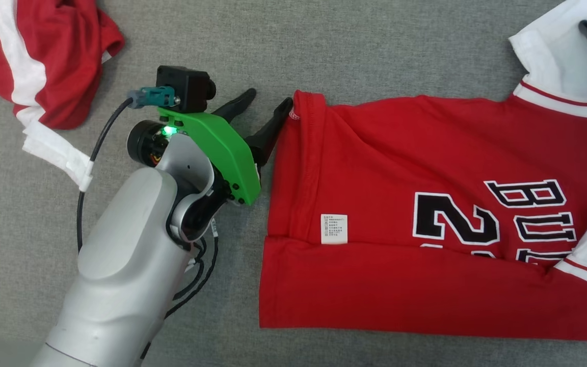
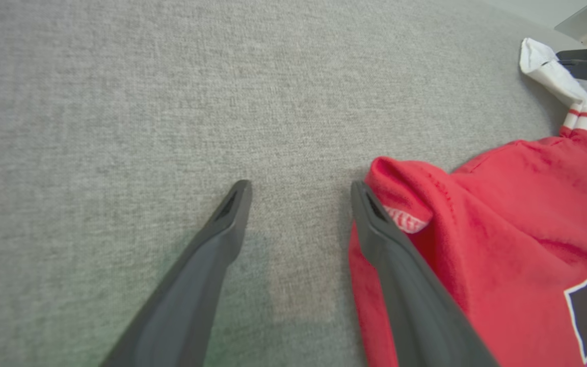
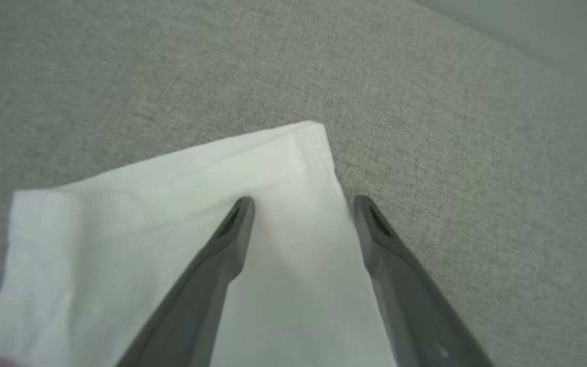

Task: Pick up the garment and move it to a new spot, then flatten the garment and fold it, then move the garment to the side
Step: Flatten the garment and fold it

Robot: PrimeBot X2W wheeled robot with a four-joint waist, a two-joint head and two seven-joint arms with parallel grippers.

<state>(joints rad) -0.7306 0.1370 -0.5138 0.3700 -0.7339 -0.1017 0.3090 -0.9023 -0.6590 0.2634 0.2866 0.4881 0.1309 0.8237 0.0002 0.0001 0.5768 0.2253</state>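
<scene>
The garment (image 1: 400, 168) is red, with black characters outlined in white, white sleeves (image 1: 553, 56) trimmed with a red stripe, and a white label (image 1: 334, 229). The second cloth (image 1: 44, 56) is red with a white band; the surface (image 1: 324, 46) is a grey weave. The left gripper (image 1: 269, 98) has dark grey fingers (image 1: 268, 135), a green bracket (image 1: 222, 148) and a silver-grey forearm (image 1: 125, 275).

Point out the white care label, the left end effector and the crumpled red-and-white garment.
white care label (image 1: 334, 229): head view, the label's printed middle.
left end effector (image 1: 269, 98): head view, midway between its spread fingertips.
crumpled red-and-white garment (image 1: 69, 46): head view, red fabric beside its white stripe.
</scene>
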